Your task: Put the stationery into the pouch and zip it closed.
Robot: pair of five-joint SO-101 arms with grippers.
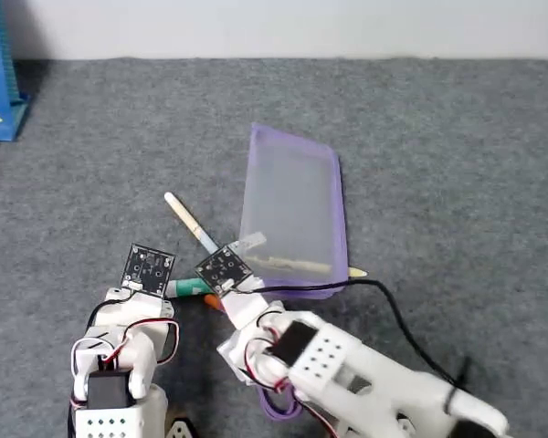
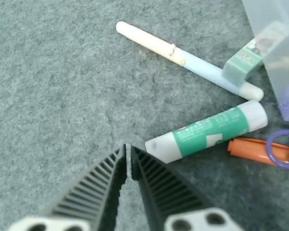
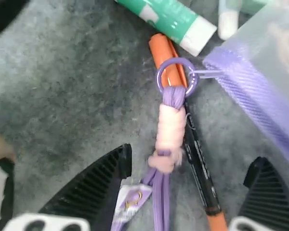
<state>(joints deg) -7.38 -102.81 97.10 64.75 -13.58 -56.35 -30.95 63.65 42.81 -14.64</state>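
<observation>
Left gripper point(image 2: 128, 156) sits clenched on nothing over the grey mat point(image 2: 62, 96), just beside the glue stick point(image 2: 207, 132). Right gripper point(image 3: 190, 161) gapes wide, straddling the purple zip strap point(image 3: 169, 127) and orange pen point(image 3: 163, 53) at the corner of the pouch point(image 3: 260, 72).

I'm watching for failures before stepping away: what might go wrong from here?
The open right end effector straddles both the zipper strap and the orange pen, so closing may catch the pen too. The glue stick and blue-and-cream pen lie outside the pouch; zipping now would likely leave them out.
</observation>
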